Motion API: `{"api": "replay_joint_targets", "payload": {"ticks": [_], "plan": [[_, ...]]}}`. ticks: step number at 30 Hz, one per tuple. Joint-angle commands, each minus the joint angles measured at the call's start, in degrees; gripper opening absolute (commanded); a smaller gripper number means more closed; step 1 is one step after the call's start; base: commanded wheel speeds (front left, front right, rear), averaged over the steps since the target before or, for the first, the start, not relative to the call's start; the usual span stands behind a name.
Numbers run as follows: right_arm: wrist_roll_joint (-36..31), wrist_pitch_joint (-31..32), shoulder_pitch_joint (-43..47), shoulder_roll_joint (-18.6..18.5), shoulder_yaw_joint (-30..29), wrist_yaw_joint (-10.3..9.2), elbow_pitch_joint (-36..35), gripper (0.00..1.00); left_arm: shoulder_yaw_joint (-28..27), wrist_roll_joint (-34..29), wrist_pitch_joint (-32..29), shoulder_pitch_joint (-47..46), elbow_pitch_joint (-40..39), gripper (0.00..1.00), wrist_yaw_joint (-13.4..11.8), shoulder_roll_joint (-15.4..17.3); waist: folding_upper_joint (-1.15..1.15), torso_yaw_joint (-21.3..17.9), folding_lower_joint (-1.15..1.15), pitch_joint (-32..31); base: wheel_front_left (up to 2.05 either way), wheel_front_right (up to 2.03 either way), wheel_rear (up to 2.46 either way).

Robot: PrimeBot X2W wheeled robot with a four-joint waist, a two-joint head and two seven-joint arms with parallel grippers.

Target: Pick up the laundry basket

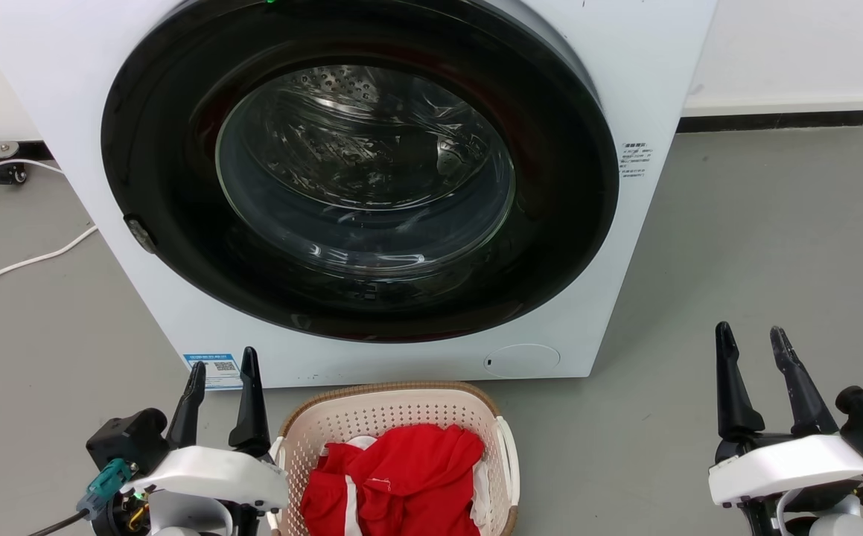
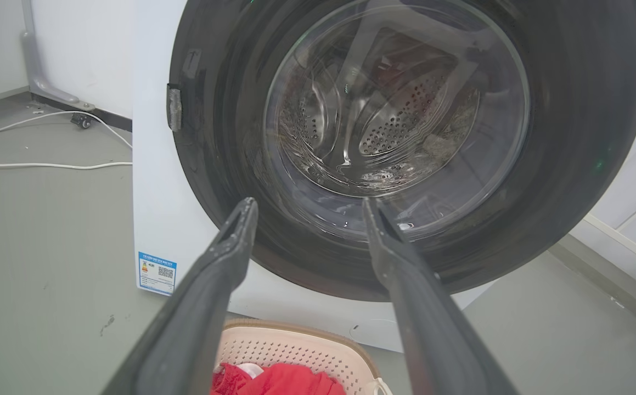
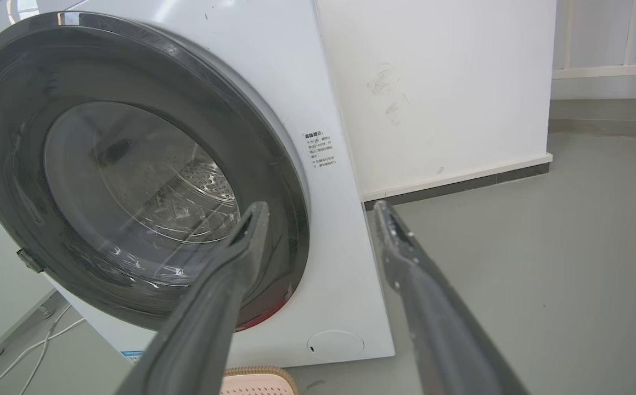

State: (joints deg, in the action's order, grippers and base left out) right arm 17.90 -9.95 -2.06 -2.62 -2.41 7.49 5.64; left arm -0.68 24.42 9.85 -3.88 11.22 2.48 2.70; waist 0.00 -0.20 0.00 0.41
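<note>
Laundry basket [image 1: 386,413] on floor, near centre, just before washing machine [image 1: 625,74], red clothes [image 1: 401,469] inside. Left gripper [image 1: 223,361] just beside basket's left side, fingers apart, empty. Right gripper [image 1: 750,330] well off to right, fingers apart, empty. Step: approach (no grasp yet, basket unlifted). Next probably: bring both grippers in to white side handles [image 1: 509,454], right arm having further to go, close, lift level

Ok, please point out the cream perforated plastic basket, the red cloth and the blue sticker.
cream perforated plastic basket [image 1: 394,413]: head view, inner back wall.
red cloth [image 1: 409,476]: head view, middle fold.
blue sticker [image 2: 157,273]: left wrist view, its centre.
</note>
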Motion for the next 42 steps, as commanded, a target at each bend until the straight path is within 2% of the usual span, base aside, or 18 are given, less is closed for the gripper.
{"api": "replay_joint_targets", "payload": {"ticks": [1,27,42], "plan": [[-1.74,-0.48,0.2,-0.31,0.04,0.0,-0.75,1.0,0.05,-1.61,0.63,-0.57,-0.33,1.0,-0.3,0.21,0.0,-0.02,0.0,0.0,0.0,0.0,0.0],[-16.08,-3.82,1.13,-0.37,0.54,-0.01,-1.79,1.0,0.67,-15.04,4.02,0.3,1.07,1.0,-1.41,0.25,0.0,-0.02,0.0,-0.41,0.0,0.0,0.0],[-21.35,-5.37,1.7,-0.39,0.55,-0.01,-1.81,1.0,0.85,-21.09,5.51,0.85,1.33,1.0,-1.59,0.26,0.0,-0.06,0.0,-0.68,0.0,0.0,0.0]]}}
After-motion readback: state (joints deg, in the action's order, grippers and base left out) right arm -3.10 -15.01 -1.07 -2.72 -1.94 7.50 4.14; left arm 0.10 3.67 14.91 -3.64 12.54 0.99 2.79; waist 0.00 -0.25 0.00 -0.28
